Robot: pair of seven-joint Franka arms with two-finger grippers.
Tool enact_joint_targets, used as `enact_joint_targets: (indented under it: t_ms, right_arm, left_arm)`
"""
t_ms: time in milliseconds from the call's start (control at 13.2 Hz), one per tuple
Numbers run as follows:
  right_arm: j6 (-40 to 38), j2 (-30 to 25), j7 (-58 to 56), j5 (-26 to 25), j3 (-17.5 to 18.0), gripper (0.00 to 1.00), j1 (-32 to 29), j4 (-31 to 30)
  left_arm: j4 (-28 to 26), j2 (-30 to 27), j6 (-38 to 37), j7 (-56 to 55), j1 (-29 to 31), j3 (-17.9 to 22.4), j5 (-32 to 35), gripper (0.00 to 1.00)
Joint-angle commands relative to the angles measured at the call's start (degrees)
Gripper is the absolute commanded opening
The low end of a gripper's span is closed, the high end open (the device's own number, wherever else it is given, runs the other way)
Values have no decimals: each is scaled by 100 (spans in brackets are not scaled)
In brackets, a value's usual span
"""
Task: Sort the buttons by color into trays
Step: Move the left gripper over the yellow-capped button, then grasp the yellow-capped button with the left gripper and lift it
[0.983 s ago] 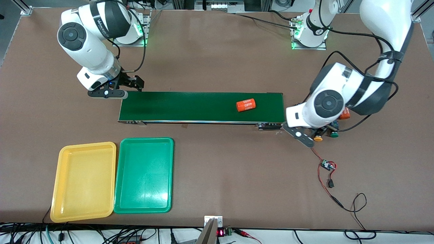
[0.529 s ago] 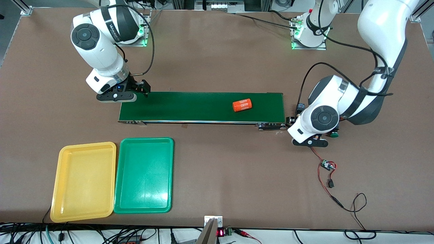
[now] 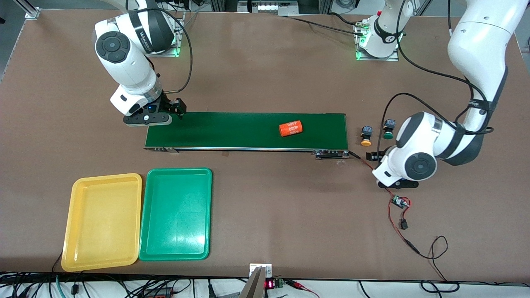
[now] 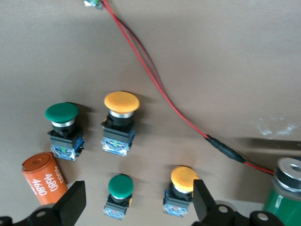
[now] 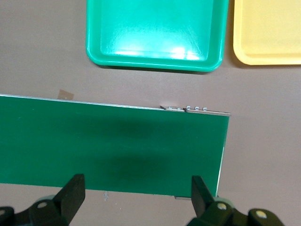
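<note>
The yellow tray [image 3: 101, 221] and green tray [image 3: 176, 214] lie nearer the camera than the conveyor belt [image 3: 244, 130]. At the belt's left-arm end, the left claw [image 4: 136, 200], wide open and empty, hangs over four buttons [image 4: 117, 122] and an orange "4680" cylinder [image 4: 43, 177]. The right claw [image 5: 136, 195], open and empty, hovers over the belt's right-arm end.

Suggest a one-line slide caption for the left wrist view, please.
Open left gripper over four buttons, two green, two yellow, beside an orange cylinder.

Two glossy white arms with dark grey joint bands, black cables and black fingers [image 4: 75, 200].
</note>
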Motion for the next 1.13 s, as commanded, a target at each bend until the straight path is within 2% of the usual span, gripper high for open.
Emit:
enact_joint_targets:
  t_ms: [0, 227, 454, 680, 907, 1058]
  right_arm:
    - [-60, 46, 81, -96, 8, 100, 9, 95]
    - [-95, 46, 72, -96, -1, 100, 9, 95]
    - [-95, 46, 46, -96, 8, 100, 26, 95]
    - [-445, 29, 72, -96, -1, 100, -9, 139]
    - [-455, 29, 81, -96, -1, 100, 0, 139]
    - [-455, 29, 90, -96, -1, 100, 0, 139]
  left_arm:
    - [-353, 65, 515, 362, 260, -64, 93, 100]
    - [-644, 56, 1121, 652, 410, -29, 120, 100]
    - [-766, 65, 1553, 1049, 445, 95, 725, 100]
    - [-1048, 65, 1781, 1040, 559, 95, 937, 91]
    - [-1391, 65, 2160, 1040, 744, 86, 937, 67]
    - [-1479, 65, 2248, 1032, 771, 86, 937, 43]
